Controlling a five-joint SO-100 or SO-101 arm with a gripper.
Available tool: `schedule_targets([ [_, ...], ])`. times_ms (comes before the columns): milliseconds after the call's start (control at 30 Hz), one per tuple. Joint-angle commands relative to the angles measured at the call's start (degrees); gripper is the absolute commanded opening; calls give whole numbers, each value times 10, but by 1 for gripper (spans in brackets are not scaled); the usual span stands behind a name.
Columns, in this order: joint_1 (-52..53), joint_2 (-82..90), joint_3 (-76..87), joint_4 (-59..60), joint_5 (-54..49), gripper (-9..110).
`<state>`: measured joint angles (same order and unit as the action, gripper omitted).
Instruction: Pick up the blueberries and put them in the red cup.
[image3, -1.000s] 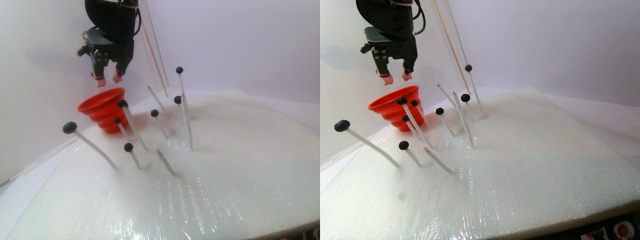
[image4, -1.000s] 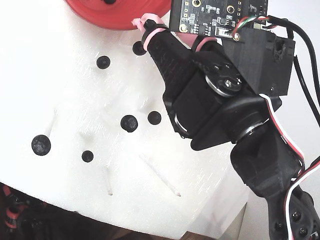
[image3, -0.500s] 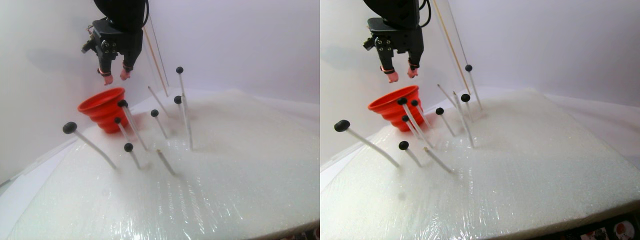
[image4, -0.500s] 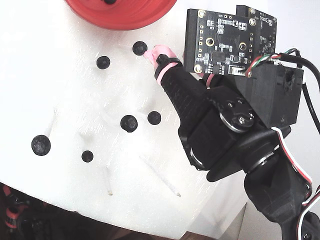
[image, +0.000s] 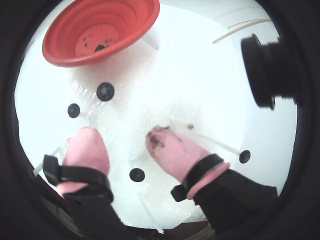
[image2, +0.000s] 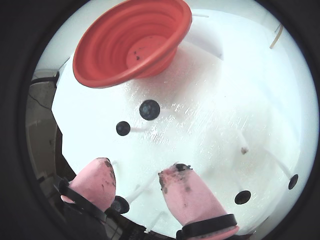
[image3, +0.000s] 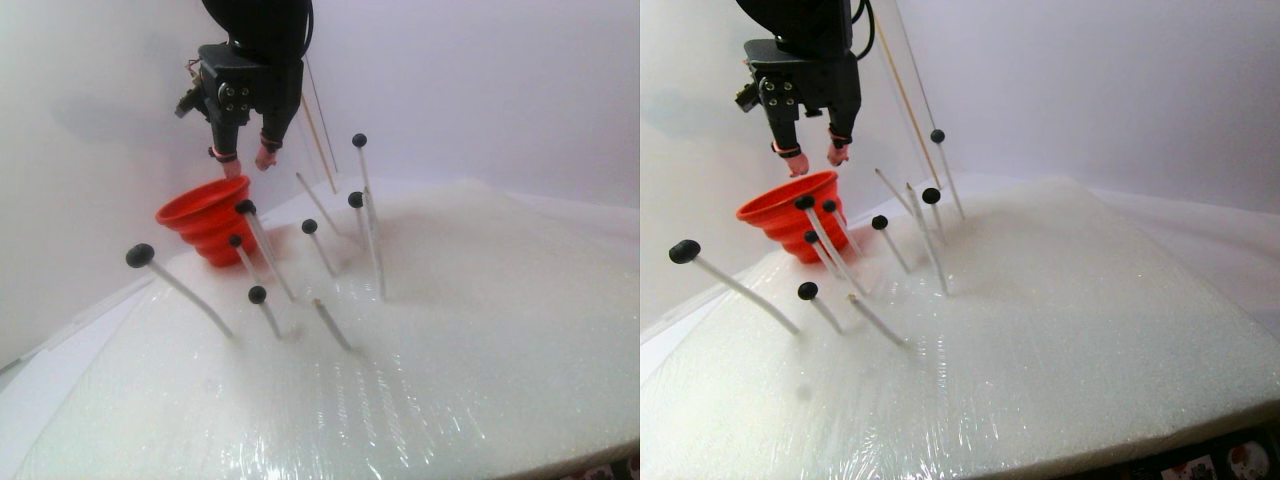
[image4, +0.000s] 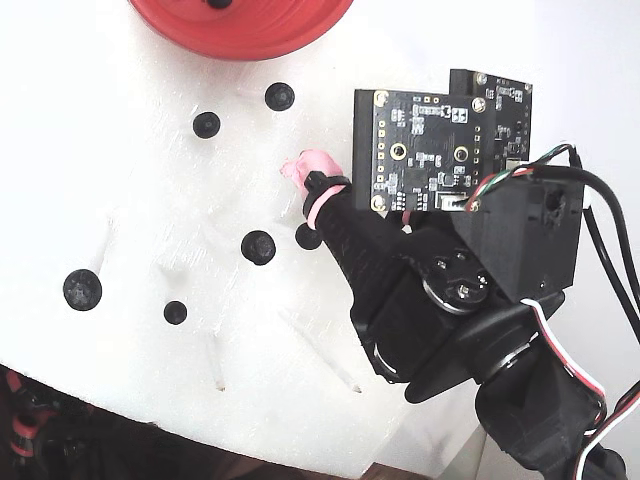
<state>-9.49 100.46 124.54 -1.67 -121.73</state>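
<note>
Pink-capped fingertips (image2: 97, 182) of the gripper (image2: 135, 180) stand spread, nothing between them, above the white foam pad (image3: 470, 330). Beyond them in a wrist view lies the red cup (image2: 132, 42) (dark specks on its floor), with two of the blueberries (image2: 149, 109) just this side of its rim. In the stereo pair view the berries sit atop thin pale sticks (image3: 195, 298) in front of the cup and to either side of it.

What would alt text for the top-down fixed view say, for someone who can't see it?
A black robot arm reaches in from the lower right over a white foam board, its pink-tipped gripper hanging among small dark blueberries. The red cup is cut off at the top edge.
</note>
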Motion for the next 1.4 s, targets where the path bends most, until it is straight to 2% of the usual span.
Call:
schedule_targets([
  [0, -1, 47, -4, -1, -5, 17],
  [1367, -18, -150, -68, -141, -1, 16],
])
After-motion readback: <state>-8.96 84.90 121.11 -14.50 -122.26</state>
